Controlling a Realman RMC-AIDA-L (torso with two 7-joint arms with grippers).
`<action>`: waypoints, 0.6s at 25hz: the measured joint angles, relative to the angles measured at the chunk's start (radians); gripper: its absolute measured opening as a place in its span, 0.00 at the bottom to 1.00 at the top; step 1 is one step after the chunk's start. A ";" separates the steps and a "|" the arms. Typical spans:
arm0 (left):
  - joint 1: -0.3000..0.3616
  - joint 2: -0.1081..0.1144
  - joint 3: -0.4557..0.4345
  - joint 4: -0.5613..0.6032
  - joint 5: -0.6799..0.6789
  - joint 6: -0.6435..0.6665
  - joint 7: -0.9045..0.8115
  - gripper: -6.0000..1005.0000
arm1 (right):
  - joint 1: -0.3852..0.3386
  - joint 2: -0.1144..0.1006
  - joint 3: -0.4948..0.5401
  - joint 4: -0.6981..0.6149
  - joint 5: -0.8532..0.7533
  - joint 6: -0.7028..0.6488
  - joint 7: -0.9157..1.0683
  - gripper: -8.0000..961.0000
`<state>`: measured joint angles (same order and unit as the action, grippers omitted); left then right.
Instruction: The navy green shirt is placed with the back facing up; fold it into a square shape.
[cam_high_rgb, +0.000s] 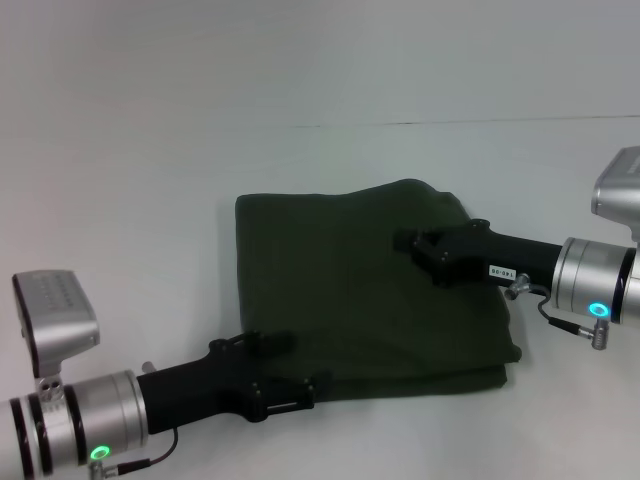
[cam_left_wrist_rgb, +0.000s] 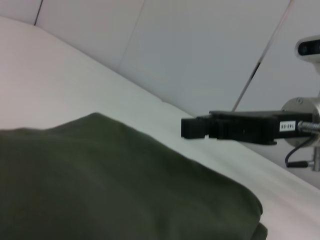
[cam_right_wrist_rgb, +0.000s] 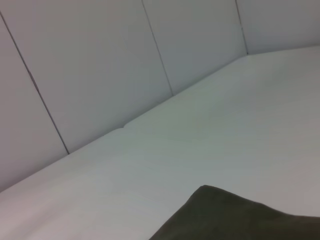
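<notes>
The navy green shirt (cam_high_rgb: 370, 300) lies folded into a rough square on the white table, with layered edges along its near and right sides. It also shows in the left wrist view (cam_left_wrist_rgb: 110, 180) and as a corner in the right wrist view (cam_right_wrist_rgb: 240, 217). My left gripper (cam_high_rgb: 305, 362) is at the shirt's near left edge, open, with nothing in it. My right gripper (cam_high_rgb: 405, 240) hovers over the shirt's far right part, and it shows in the left wrist view (cam_left_wrist_rgb: 192, 127) above the cloth.
The white table (cam_high_rgb: 130, 200) stretches around the shirt on all sides. A pale wall with panel seams (cam_right_wrist_rgb: 100, 75) stands behind the table's far edge.
</notes>
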<state>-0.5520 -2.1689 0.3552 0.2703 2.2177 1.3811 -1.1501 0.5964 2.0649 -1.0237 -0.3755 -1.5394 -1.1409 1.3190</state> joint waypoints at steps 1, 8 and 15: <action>0.005 0.000 0.000 0.000 0.001 0.000 -0.001 0.90 | 0.001 0.000 0.000 -0.001 0.000 0.000 0.000 0.09; 0.030 0.003 0.004 0.009 0.019 0.004 -0.016 0.90 | 0.009 0.001 0.002 -0.009 0.001 0.004 0.000 0.10; 0.040 0.004 0.000 0.052 0.031 0.198 -0.026 0.90 | 0.011 0.001 0.002 -0.014 0.003 0.006 0.000 0.10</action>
<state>-0.5116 -2.1647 0.3550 0.3218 2.2490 1.5793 -1.1757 0.6079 2.0662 -1.0215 -0.3894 -1.5362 -1.1348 1.3193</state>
